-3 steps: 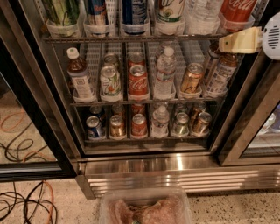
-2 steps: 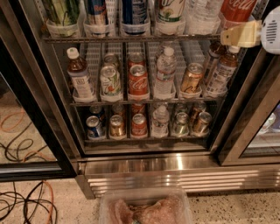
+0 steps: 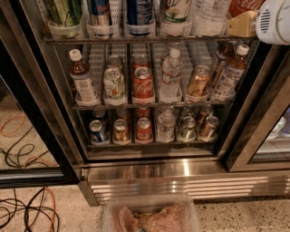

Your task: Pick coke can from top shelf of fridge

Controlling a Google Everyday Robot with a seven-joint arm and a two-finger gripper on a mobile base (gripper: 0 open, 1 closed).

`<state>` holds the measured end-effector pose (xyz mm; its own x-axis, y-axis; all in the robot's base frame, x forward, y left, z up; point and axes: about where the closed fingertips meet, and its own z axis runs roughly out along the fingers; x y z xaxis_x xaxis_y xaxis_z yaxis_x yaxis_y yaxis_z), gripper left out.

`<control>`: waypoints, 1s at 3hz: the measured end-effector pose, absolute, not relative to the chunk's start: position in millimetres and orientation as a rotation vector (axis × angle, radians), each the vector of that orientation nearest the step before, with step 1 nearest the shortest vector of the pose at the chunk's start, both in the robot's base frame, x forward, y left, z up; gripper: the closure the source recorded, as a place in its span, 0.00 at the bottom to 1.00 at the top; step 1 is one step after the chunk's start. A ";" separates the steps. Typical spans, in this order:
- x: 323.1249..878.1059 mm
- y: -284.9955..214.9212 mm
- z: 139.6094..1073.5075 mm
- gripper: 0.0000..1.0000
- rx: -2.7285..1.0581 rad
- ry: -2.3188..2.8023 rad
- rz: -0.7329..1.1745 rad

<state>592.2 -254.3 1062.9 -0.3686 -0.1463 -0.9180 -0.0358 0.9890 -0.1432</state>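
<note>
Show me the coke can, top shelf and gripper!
coke can [image 3: 244,6], camera view, red side.
top shelf [image 3: 136,40], camera view, front rail.
gripper [image 3: 239,25], camera view, tan end, by the coke can.

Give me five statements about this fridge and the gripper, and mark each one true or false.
1. The coke can stands at the right end of the top shelf. True.
2. The gripper is down at the lowest rack. False: it is at the top right, right beside the coke can.
3. A red can stands in the front row of the middle rack. True.
4. The base of the fridge is black plastic. False: it is ribbed shiny metal.
5. Cables lie on the floor at the left. True.
</note>
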 end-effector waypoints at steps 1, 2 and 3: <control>601.7 -254.7 1068.7 0.34 -0.119 1.936 -0.122; 612.0 -258.4 1071.1 0.34 -0.095 1.926 -0.128; 621.7 -264.7 1072.1 0.35 -0.071 1.916 -0.136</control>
